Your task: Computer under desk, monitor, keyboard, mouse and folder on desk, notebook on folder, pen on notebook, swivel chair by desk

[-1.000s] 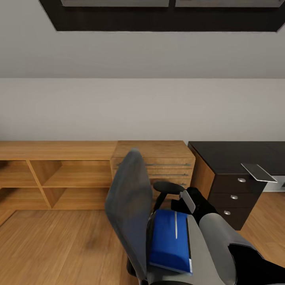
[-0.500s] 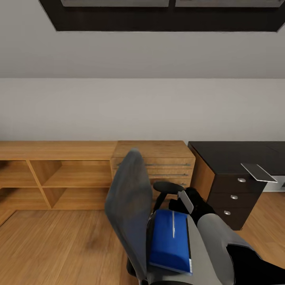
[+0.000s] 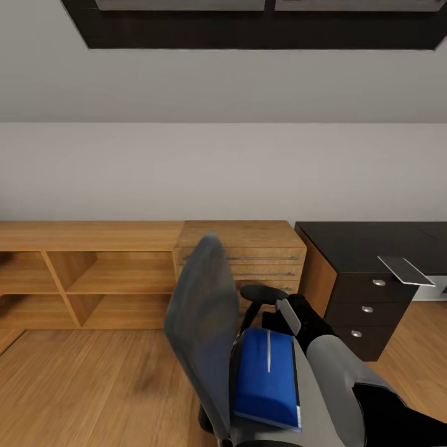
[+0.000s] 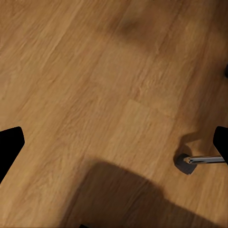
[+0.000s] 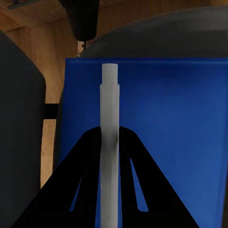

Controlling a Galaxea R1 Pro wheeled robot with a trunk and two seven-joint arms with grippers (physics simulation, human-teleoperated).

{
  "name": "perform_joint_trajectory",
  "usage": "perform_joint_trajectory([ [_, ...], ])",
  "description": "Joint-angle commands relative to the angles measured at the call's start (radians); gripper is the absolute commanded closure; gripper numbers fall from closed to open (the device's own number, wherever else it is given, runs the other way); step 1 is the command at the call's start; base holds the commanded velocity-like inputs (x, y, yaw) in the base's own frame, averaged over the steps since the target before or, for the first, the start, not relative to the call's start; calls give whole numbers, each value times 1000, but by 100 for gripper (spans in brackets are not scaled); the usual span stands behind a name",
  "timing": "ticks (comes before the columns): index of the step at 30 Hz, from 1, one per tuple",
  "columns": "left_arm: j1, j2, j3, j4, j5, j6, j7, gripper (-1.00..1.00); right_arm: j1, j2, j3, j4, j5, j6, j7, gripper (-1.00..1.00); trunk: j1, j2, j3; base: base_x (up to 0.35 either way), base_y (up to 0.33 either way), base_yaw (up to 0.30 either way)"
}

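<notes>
Compared with a second ago, the only real change is the right arm: it has crept a bit toward the chair, so the white pen now sits slightly further in over the folder. Camera, chair, folder and furniture look the same as before.

The right gripper has its two black fingers closed right against the pen, one on each side, so it's pinching it. The pen runs straight out from the fingers over the blue folder. I can't tell if the tip is touching the cover or just above it.

The left gripper has its fingertips far apart at the two sides of the wrist view, wide open with nothing between them, just wood floor. One chrome chair leg with a castor shows near one fingertip.

Count: one chair, one folder, one pen. The folder lies flat on the chair seat, just beside the backrest. One black armrest sticks up behind the folder. One black desk stands well apart from the chair, to the robot's right of it, with three drawers, each with one round silver knob. One thin pale grey slab pokes out past the desk's front edge; can't tell what it is. A low wood cabinet with open shelving beside it stands behind the chair, touching the desk's side.
</notes>
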Motion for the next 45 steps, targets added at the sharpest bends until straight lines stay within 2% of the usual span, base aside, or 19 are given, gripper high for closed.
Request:
perform_joint_trajectory([
  [1,0,0,0,-3,10,6,3,-100,0,1,-5,-1,-11,2,-10,100,0,0,-1,0,0,0],
  [15,0,0,1,-3,12,6,0,-100,0,4,-5,0,-10,-1,-12,100,0,0,-1,0,-23,0],
  [45,0,1,3,-1,13,5,0,-100,0,3,-5,-1,-10,-16,-13,100,0,0,-1,0,-219,0],
])
